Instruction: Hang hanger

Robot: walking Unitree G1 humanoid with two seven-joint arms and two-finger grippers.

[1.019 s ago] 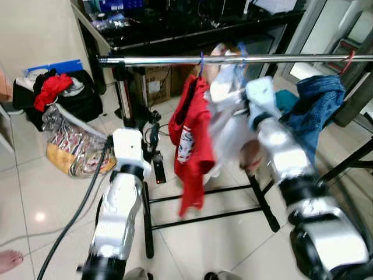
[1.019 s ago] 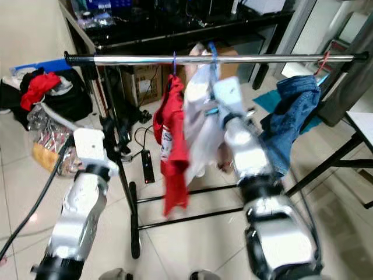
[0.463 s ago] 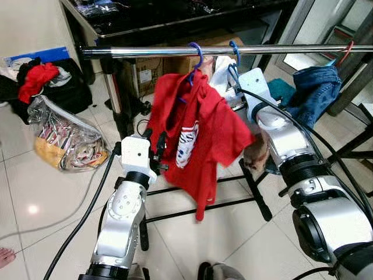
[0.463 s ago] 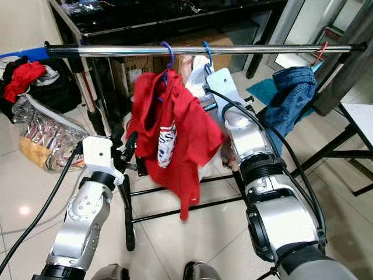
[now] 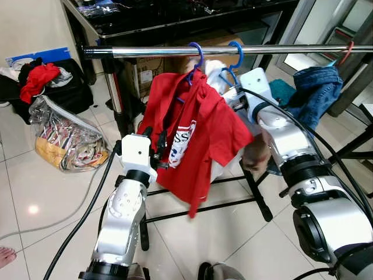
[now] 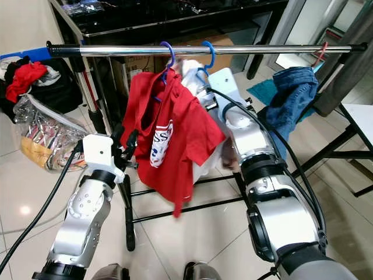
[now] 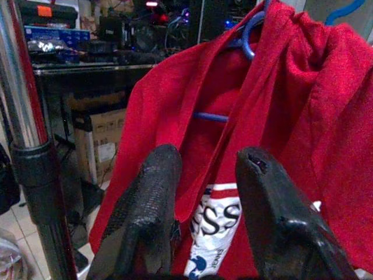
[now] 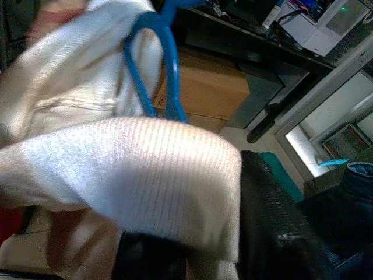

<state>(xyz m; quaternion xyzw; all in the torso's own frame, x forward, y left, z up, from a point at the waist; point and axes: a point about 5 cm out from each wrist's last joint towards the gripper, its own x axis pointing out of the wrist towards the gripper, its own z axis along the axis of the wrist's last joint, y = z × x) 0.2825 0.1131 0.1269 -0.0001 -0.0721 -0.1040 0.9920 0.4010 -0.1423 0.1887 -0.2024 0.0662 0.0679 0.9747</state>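
Observation:
A chrome rail (image 5: 145,52) runs across the top of the clothes rack. A red shirt (image 5: 198,131) hangs from it on a blue hanger (image 5: 197,57) and is swung out wide. Right beside it a second blue hanger (image 5: 235,53), carrying a white garment (image 8: 134,175), curves its hook over the rail. My right gripper (image 5: 226,92) is just below that hook, shut on the white garment; cloth hides one finger. My left gripper (image 7: 210,157) is open, in front of the red shirt at mid-height, close to its left edge and holding nothing.
Blue jeans (image 5: 317,93) hang at the rail's right end. A clear bag of clothes (image 5: 70,140) and a black bag (image 5: 64,96) lie on the floor at left. The rack's base bars (image 5: 204,207) cross the tiles ahead. A person's bare foot (image 5: 6,256) shows at bottom left.
The camera has steadied and tipped down since a second ago. The red shirt has swung from hanging flat to spread wide. My right gripper with the white garment has barely shifted.

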